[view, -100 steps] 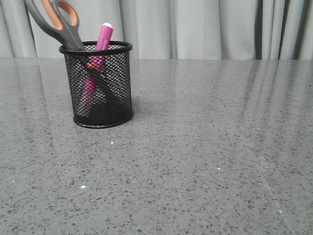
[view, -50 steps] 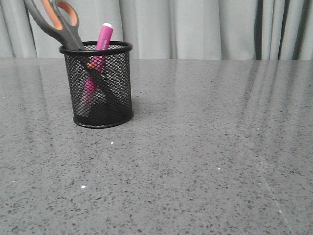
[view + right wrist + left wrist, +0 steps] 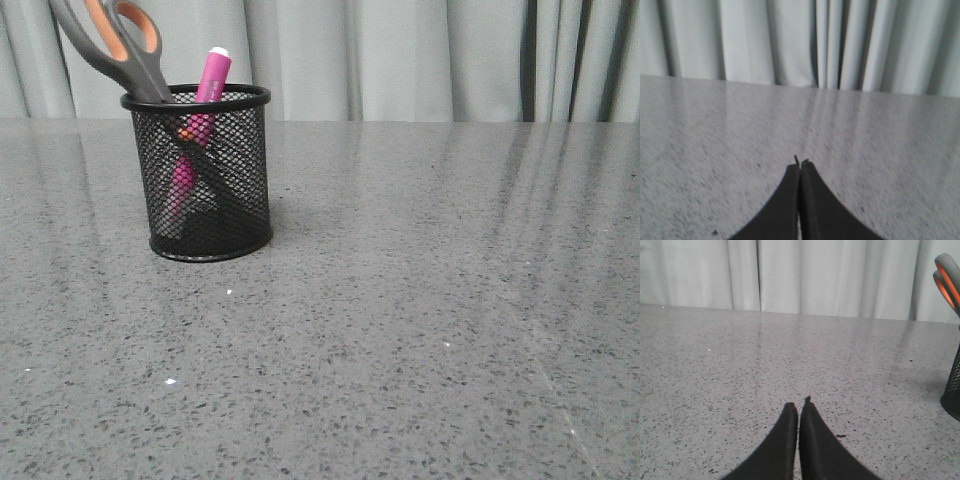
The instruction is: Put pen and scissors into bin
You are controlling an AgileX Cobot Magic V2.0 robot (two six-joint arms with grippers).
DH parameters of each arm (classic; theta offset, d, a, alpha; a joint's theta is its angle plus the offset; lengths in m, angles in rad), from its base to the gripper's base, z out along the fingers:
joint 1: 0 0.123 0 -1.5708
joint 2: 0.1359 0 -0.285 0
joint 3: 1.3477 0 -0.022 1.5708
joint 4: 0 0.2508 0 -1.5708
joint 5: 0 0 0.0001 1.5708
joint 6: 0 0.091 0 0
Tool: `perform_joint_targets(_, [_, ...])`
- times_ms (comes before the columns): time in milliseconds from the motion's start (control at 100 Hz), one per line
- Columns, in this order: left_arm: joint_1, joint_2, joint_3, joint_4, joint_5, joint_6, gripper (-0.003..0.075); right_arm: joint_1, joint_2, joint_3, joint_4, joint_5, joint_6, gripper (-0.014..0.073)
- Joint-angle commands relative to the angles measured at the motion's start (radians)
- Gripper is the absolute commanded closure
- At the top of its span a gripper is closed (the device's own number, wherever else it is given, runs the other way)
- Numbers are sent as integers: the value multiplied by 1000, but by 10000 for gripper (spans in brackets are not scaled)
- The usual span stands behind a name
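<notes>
The black mesh bin (image 3: 208,175) stands upright at the left of the grey table in the front view. Inside it leans the pink pen (image 3: 205,110), its white cap above the rim. The scissors (image 3: 120,45) also stand in the bin, blades down, grey and orange handles sticking up to the left. The left wrist view catches the bin's edge (image 3: 953,390) and the scissors' handles (image 3: 947,277) off to one side of my left gripper (image 3: 798,405), which is shut and holds nothing. My right gripper (image 3: 800,164) is shut over bare table, holding nothing. Neither gripper shows in the front view.
A grey speckled tabletop (image 3: 420,300) stretches to the right of the bin. A pale pleated curtain (image 3: 400,55) hangs behind the table's far edge.
</notes>
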Motion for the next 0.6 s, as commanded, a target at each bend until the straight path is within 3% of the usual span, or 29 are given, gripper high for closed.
perform_joint_targets(0, [4,-28,21,-9,-74,-3,741,-16,-4,20,-14,-73,-2,669])
perform_joint_targets(110, [4,-28,21,-9,-74,-3,741,-16,-60,18,-39,57,6,669])
perform_joint_targets(270, [4,-28,21,-9,-74,-3,742,-16,-92,18,-62,125,7,669])
perform_joint_targets(590, [4,-28,21,-9,-74,-3,741,-16,-92,18,-62,94,7,669])
